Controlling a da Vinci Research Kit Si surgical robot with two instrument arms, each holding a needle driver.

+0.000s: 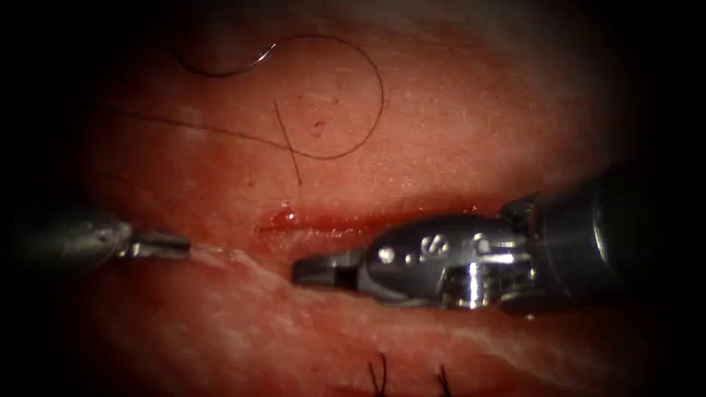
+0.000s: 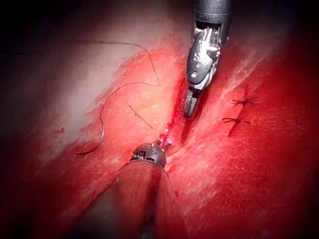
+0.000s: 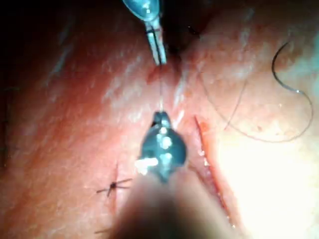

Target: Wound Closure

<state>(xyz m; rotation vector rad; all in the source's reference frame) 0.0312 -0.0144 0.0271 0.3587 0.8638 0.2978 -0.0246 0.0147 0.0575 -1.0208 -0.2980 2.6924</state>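
Note:
The cut (image 1: 353,220) runs across the tissue (image 1: 456,117), wet with red fluid. My left tool (image 1: 158,246) sits at the cut's left end with its jaws shut. My right tool (image 1: 316,270) lies along the cut from the right, jaws shut too. A thin thread (image 3: 160,89) runs taut from the right tool's tip (image 3: 160,118) to the left tool's jaws (image 3: 158,52). The curved needle (image 1: 220,73) lies free on the tissue beyond the cut, to the left, held by neither tool. Its thread (image 1: 379,95) loops over the surface there. The left tool (image 2: 162,145) faces the right tool (image 2: 191,107).
Two tied stitches with short cut ends (image 1: 379,375) (image 1: 441,378) sit on the near side of the cut, also seen as dark knots (image 2: 244,102) (image 2: 234,120). A loose thread end (image 1: 288,143) lies inside the loop.

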